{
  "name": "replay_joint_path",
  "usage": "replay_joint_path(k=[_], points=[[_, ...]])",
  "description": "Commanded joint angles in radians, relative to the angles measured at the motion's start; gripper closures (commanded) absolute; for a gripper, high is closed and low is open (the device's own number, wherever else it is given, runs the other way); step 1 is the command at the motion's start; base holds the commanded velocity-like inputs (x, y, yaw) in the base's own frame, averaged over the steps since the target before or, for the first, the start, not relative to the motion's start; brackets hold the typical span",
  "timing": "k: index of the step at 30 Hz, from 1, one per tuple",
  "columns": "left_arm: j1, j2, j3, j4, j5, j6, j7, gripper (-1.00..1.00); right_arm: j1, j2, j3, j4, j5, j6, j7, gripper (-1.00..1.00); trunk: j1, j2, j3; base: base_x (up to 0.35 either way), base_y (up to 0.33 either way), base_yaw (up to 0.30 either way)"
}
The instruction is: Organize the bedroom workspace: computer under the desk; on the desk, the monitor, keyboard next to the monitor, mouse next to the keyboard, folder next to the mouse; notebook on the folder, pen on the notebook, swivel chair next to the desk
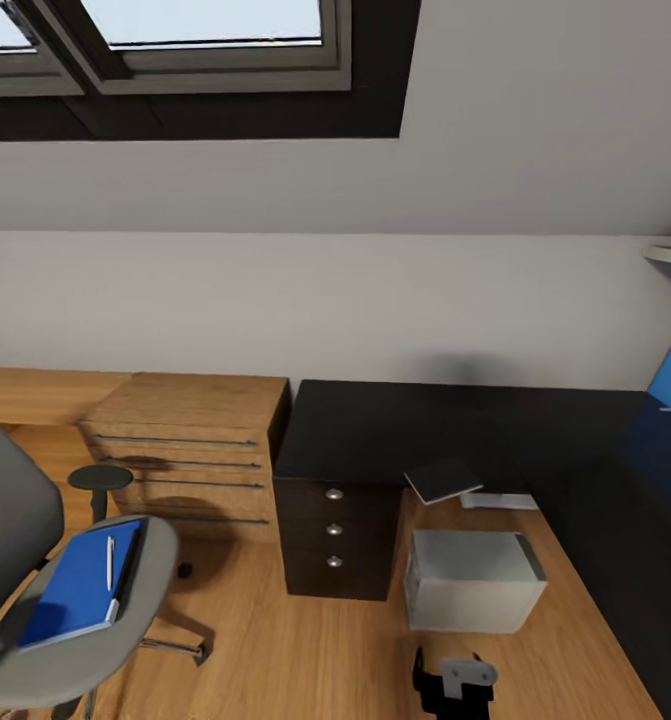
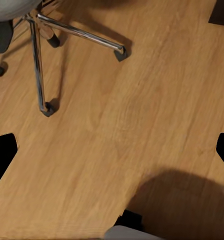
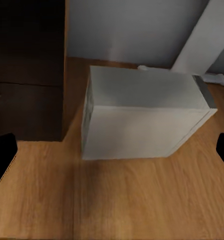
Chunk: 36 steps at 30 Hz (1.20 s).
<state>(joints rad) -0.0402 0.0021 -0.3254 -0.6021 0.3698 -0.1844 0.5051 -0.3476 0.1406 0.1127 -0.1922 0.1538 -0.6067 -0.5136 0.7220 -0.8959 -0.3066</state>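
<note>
Right jaws: my right gripper is spread wide, fingertips at both edges of the wrist view, holding nothing.
Ahead of right jaws: the computer sits on the floor just past my fingertips, beside the black drawer unit, under the desk.
Left jaws: my left gripper is equally wide and empty, over bare floor.
Beyond left jaws: the swivel chair base, well apart.
On the chair seat: the folder with the pen lying on it (any notebook between them I cannot make out).
Handling, folder: probably light, flat and slippery-covered; I judge a pinch on an overhanging edge safest, after lifting the pen off.
Handling, computer: likely heavy, rigid; best left alone.
</note>
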Motion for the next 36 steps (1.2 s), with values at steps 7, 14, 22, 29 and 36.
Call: replay_joint_path(k=[7, 14, 22, 29, 36], points=[[-0.001, 0.000, -0.009, 0.004, 0.009, -0.010, 0.006, -1.00, -0.001, -0.008, -0.001, 0.007, -0.028, -0.003, 0.046, -1.00, 0.000, -0.001, -0.007, 0.000, 0.000, 0.241], [-0.001, -0.001, -0.011, 0.004, 0.008, -0.011, 0.005, -1.00, -0.001, -0.008, 0.002, 0.014, -0.049, -0.004, 0.073, -1.00, 0.000, -0.001, -0.013, 0.000, 0.000, 0.238], [-0.001, -0.003, -0.014, 0.020, 0.007, -0.004, 0.004, -1.00, -0.001, -0.007, 0.003, 0.034, -0.051, -0.003, 0.080, -1.00, 0.000, -0.001, -0.020, 0.000, 0.000, 0.238], [-0.001, -0.010, -0.014, 0.035, 0.007, -0.004, 0.005, -1.00, -0.001, -0.006, 0.002, 0.037, -0.051, -0.002, 0.117, -1.00, 0.000, -0.001, -0.027, 0.000, 0.000, 0.238], [-0.002, -0.013, -0.010, 0.038, 0.023, -0.007, 0.006, -1.00, -0.001, -0.007, 0.002, 0.037, -0.052, -0.002, 0.128, -1.00, 0.000, -0.001, -0.033, 0.000, 0.000, 0.238]])
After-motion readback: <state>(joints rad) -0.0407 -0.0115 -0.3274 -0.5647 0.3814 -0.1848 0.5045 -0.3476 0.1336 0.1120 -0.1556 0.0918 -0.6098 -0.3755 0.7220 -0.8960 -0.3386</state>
